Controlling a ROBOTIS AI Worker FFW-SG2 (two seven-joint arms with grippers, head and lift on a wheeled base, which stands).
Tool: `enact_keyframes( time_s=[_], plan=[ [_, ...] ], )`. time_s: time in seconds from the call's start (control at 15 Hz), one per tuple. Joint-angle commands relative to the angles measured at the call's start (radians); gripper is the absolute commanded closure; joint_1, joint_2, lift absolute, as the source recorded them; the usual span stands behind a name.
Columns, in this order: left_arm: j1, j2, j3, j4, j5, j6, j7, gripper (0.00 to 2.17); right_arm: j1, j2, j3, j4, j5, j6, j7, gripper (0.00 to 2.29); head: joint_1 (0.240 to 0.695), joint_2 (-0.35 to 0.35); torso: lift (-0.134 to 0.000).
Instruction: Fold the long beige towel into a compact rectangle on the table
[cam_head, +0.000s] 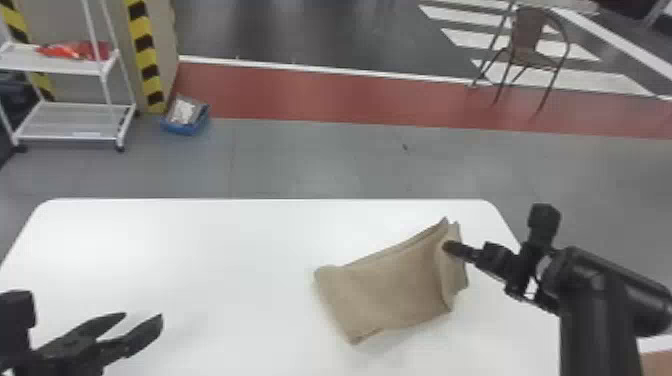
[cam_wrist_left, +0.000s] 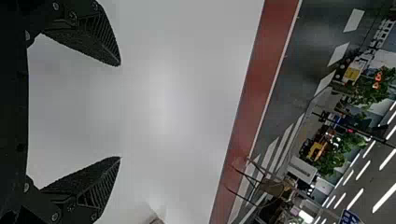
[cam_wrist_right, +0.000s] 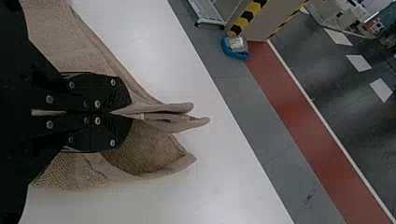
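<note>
Grips beige towel (cam_head: 390, 290) on table (cam_head: 200, 260) at 2 o'clock with right gripper (cam_head: 446, 245); spreads left gripper (cam_head: 143, 316) open, 9 o'clock from towel.

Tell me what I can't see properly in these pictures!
Towel's underside: head view, hidden by its own top.
Cloth squeezed in the right gripper: right wrist view, hidden by its fingers.
Arm behind the left gripper: head view, cut off by the picture's edge.
What the red stuff on the shelf is: head view, too small.
</note>
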Motion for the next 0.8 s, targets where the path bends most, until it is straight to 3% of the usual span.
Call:
enact_keyframes(
  time_s=[0.0,0.07,0.13,0.2,0.73],
  plan=[
    [-0.010,-0.002,-0.007,0.009,-0.002,0.000,0.000,0.19,-0.022,-0.001,0.028,0.051,0.005,-0.052,-0.001,1.28,0.695,-0.204,0.000],
    [-0.013,-0.002,-0.010,0.012,-0.002,0.000,0.000,0.19,-0.022,0.000,0.043,0.053,0.008,-0.055,-0.001,0.97,0.695,-0.201,0.000],
    [-0.019,-0.002,-0.012,0.018,-0.002,0.000,0.000,0.19,-0.019,0.000,0.045,0.053,0.011,-0.058,0.001,0.32,0.695,-0.198,0.000],
    [-0.025,-0.002,-0.012,0.028,-0.002,0.000,0.000,0.19,-0.011,-0.001,0.036,0.047,0.011,-0.058,-0.001,0.00,0.695,-0.194,0.000],
    [-0.057,-0.002,-0.030,0.072,-0.005,-0.003,0.005,0.19,0.134,-0.003,-0.098,-0.134,-0.041,0.006,0.007,0.04,0.695,-0.251,0.000]
  ],
)
